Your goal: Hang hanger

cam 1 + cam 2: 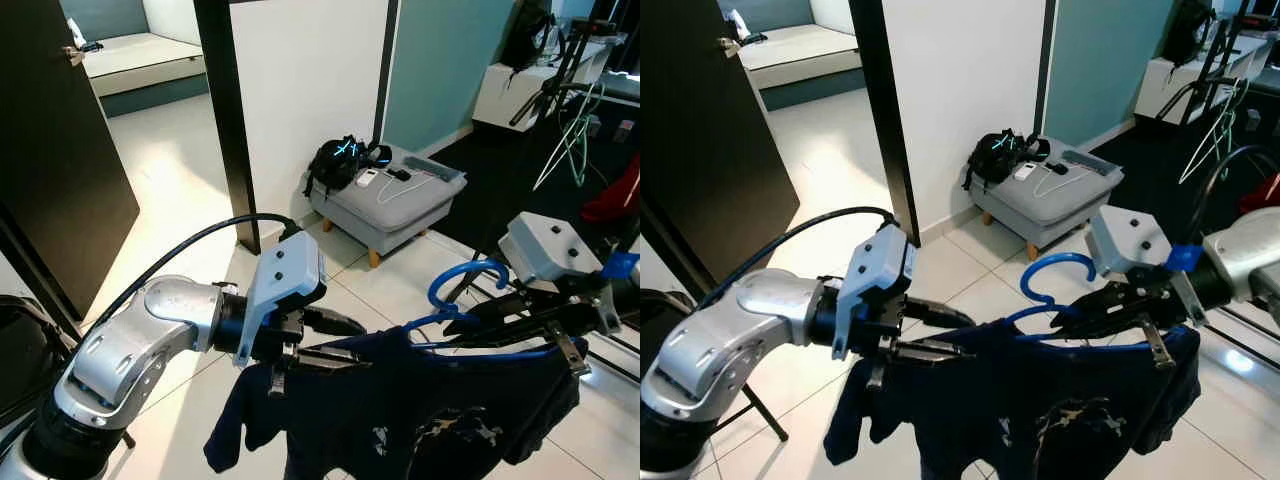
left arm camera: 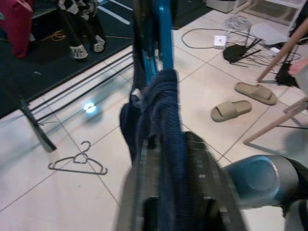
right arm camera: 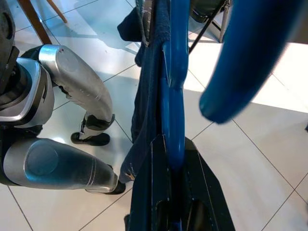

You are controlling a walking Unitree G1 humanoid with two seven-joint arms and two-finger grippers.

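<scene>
We hold a blue hanger (image 1: 470, 300) with a dark navy shirt (image 1: 420, 410) draped on it, stretched between our two claws above the white tiled floor (image 1: 180, 200). Our left claw (image 1: 335, 340) is open around the shirt-covered left shoulder of the hanger — in the left wrist view the fabric bunches between the black fingers (image 2: 139, 183). Our right claw (image 1: 1095, 310) is clamped on the hanger's blue bar just below its hook, and in the right wrist view the bar runs straight out between the fingers (image 3: 202, 192). The hook curls upward, touching nothing, and the shirt hangs loosely below both arms. Beyond, against a white wall, stands a grey footstool (image 1: 390, 205) carrying a black bag (image 1: 340, 160) and some small devices. A spare wire hanger (image 2: 79, 161) lies on the tiles, with a pair of beige slippers (image 2: 240, 103) well apart from it.
</scene>
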